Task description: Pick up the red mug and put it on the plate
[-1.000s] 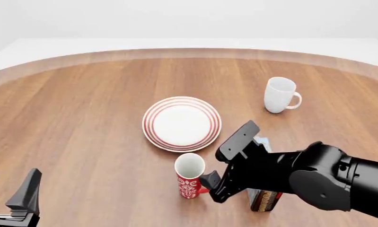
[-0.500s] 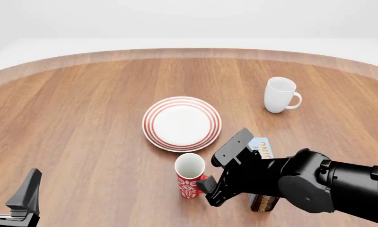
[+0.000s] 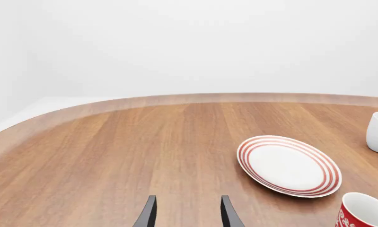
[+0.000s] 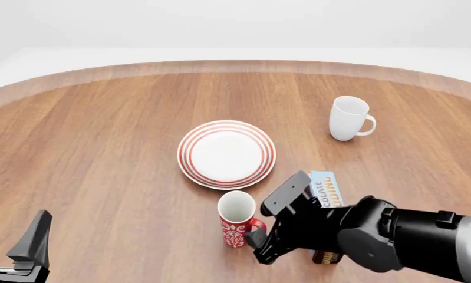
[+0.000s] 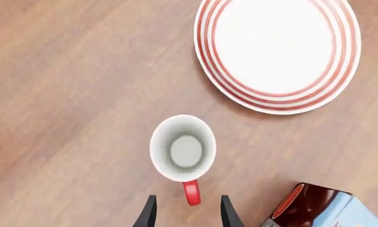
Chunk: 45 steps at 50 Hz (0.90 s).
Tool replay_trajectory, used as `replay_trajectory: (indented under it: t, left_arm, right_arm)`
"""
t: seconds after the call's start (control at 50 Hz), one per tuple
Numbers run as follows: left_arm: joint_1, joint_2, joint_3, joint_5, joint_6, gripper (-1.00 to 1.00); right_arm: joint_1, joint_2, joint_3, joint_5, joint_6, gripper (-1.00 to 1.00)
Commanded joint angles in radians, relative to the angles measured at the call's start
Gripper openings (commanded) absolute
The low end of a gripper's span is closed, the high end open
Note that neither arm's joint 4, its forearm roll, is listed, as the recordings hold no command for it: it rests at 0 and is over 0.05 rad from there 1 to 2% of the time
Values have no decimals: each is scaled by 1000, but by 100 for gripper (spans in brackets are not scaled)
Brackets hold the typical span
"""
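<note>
The red mug [image 4: 235, 223] stands upright on the table just in front of the plate [image 4: 226, 154], its small handle [image 5: 191, 193] pointing toward my right arm. My right gripper [image 4: 256, 237] is open right beside the mug. In the right wrist view the gripper [image 5: 186, 215] looks down on the mug [image 5: 183, 147], and the handle lies just ahead of the two fingertips, in line with the gap between them. My left gripper [image 4: 11, 234] is open and empty at the near left. The left wrist view shows the gripper [image 3: 187, 215], the plate [image 3: 288, 165] and the mug's rim [image 3: 364, 213].
A plain white mug [image 4: 349, 118] stands at the far right. A blue and brown box [image 4: 325, 190] lies partly under my right arm, close to the red mug; it also shows in the right wrist view [image 5: 315, 205]. The wooden table's curved far edge [image 4: 235, 65] runs along the back.
My right arm has moved down and toward the near edge, bringing its open gripper closer to the red mug's handle. The mug, plate and left arm have not moved.
</note>
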Motion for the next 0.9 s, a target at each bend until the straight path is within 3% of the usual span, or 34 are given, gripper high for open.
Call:
replay_trajectory:
  t: [0.02,0.82,0.84,0.9]
  left_arm:
    - [0,0,0,0,0,100]
    - [0,0,0,0,0,100]
    - [0,0,0,0,0,100]
    - [0,0,0,0,0,100]
  right_arm:
    - [4,45,13,-47,16,100]
    - [20,104,37,-98,51,100]
    - [23,101,37,-97,50,-100]
    - [23,100,37,-97,50,-100]
